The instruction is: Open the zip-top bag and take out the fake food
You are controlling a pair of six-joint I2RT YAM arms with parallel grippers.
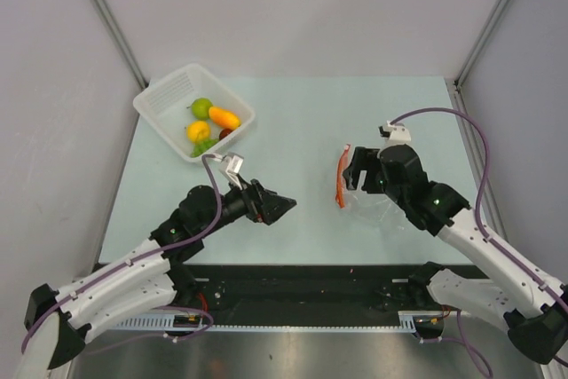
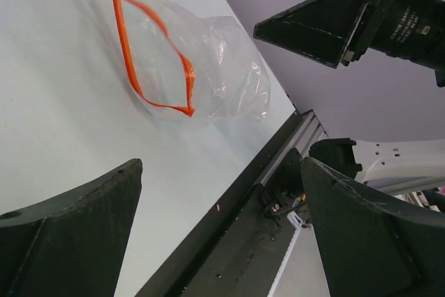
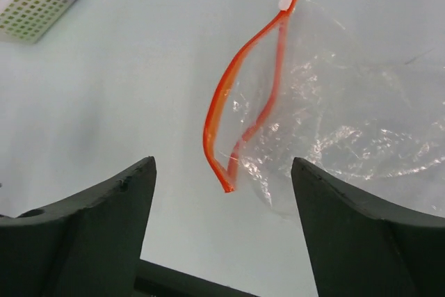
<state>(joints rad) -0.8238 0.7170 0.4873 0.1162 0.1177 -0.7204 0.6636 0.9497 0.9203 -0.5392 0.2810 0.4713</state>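
My right tool [image 3: 222, 241]: wide, holding nothing.
Bag [image 3: 334, 123]: flat on the surface [image 3: 125, 102] just ahead of it, red strip parted, mouth gaping.
My left tool [image 2: 222, 241]: wide, holding nothing.
Fake food [image 1: 211, 122]: in white basket [image 1: 160, 99], just beyond my left tool.

The only writing I can find is a couple of short lines of small white print [image 2: 415, 27] on the black housing [image 2: 407, 5] of the right arm, at the far right of the left wrist view. The letters are too small and blurred for me to read. Nothing else in any of my views carries a legible label, brand, number or sign.
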